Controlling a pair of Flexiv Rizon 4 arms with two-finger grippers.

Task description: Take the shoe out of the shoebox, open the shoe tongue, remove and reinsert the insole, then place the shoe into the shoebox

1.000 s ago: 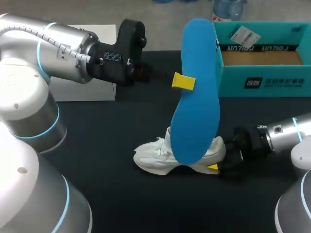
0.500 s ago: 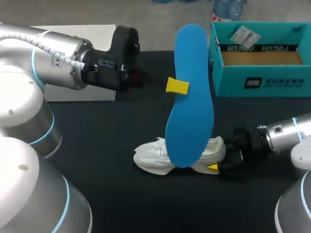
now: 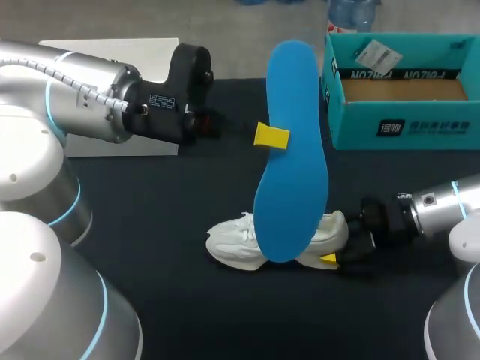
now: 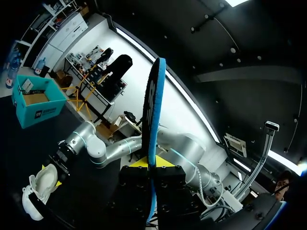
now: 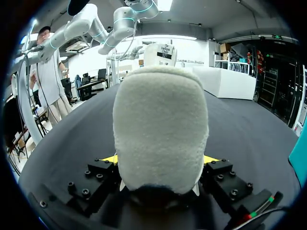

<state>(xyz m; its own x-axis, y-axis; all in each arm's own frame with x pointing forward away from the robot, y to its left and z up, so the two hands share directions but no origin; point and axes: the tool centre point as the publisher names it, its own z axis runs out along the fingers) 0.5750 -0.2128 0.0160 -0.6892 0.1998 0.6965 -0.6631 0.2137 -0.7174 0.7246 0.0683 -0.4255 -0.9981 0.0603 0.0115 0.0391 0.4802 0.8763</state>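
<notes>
A long blue insole [image 3: 291,150] hangs upright above the table, its lower end in front of the white shoe [image 3: 236,244]. My left gripper [image 3: 271,136] is shut on the insole's edge at mid-length. In the left wrist view the insole [image 4: 153,110] stands edge-on between the fingers of that gripper [image 4: 152,165]. The shoe lies on the black table, and my right gripper [image 3: 330,259] is shut on its heel. In the right wrist view the padded heel [image 5: 160,129] fills the gap between the yellow tips. The open teal shoebox [image 3: 397,124] stands at the back right.
A flat white box [image 3: 127,142] lies at the back left, behind my left arm. A small white tag [image 3: 373,52] rests against the shoebox's back wall. Bare black tabletop [image 3: 225,315] runs along the front.
My left arm has carried the insole a little to the left and slightly down. The shoe and my right gripper have kept still.
</notes>
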